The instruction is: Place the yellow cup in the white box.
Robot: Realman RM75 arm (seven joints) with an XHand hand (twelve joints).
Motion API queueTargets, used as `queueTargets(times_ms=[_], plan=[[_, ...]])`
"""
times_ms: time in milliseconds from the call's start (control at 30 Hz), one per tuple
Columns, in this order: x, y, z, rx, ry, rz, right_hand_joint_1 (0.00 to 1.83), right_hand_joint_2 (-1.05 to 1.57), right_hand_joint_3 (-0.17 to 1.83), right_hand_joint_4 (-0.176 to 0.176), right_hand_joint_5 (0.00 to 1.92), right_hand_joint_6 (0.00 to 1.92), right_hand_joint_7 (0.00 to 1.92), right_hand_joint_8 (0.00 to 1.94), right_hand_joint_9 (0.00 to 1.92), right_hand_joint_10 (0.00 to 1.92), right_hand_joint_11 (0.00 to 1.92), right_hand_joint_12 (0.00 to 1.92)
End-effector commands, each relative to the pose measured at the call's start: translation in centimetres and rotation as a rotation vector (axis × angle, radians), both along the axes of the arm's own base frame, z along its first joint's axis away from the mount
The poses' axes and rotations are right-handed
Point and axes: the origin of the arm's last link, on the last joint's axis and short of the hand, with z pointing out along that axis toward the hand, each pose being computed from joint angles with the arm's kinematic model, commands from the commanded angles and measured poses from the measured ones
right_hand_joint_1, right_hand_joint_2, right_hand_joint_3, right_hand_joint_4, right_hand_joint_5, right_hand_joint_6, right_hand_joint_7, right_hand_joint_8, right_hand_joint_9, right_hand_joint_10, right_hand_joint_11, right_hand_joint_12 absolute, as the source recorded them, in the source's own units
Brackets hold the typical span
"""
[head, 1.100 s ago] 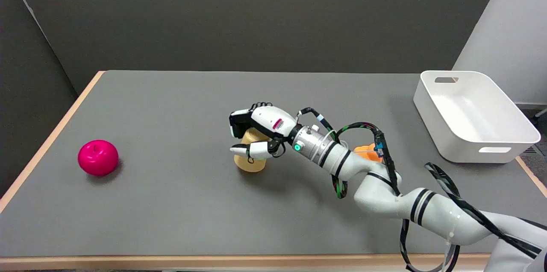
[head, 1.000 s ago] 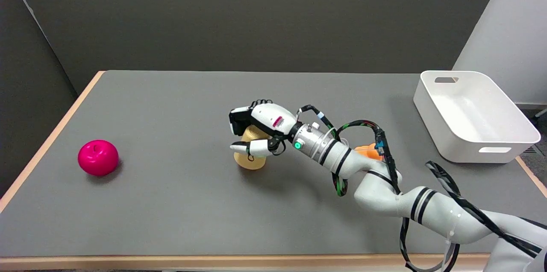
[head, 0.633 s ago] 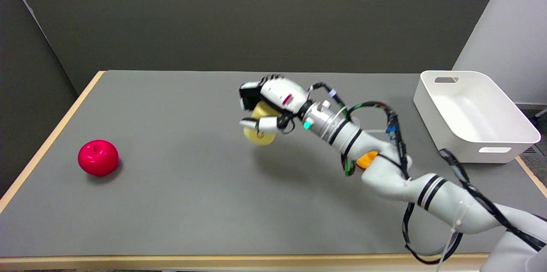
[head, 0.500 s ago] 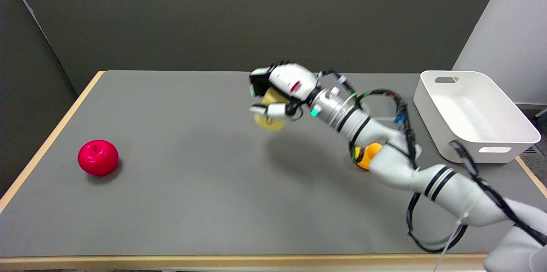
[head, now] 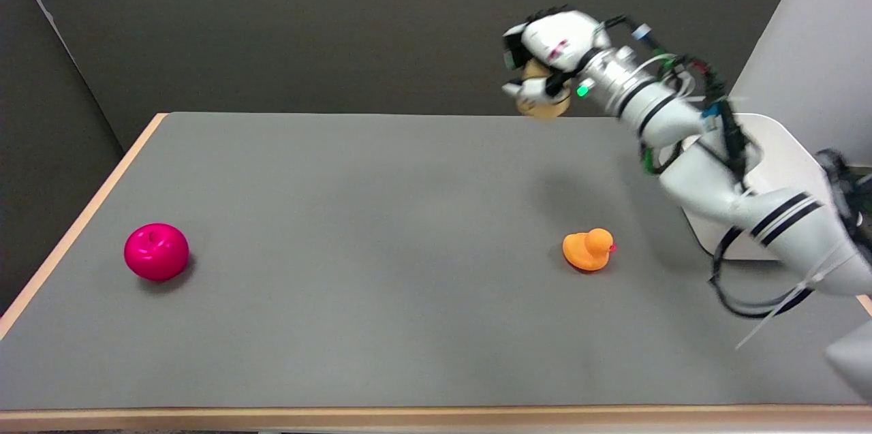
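Yellow cup [head: 541,101] is riding high in your right hand [head: 548,56], fingers [head: 521,88] gripping it, but you are not yet lowering it into the white box [head: 783,155] beyond them.

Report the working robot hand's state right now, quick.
Right robot hand: closed around the yellow cup, holding it in the air, well above the table.

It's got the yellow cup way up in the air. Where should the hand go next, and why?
Probably sideways toward the white box. The right hand grips the yellow cup high above the table's far edge, well short of the box at the table's right end, so it likely needs carrying over before lowering.
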Motion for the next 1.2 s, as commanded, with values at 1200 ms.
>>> queueTargets(times_ms=[1200], plan=[[-6.7,13.4,26.8,-0.801,-0.026,-0.358,1.32,1.09,0.34,-0.107,0.62,1.61,0.76,1.31,0.73,1.57,0.81,1.77]])
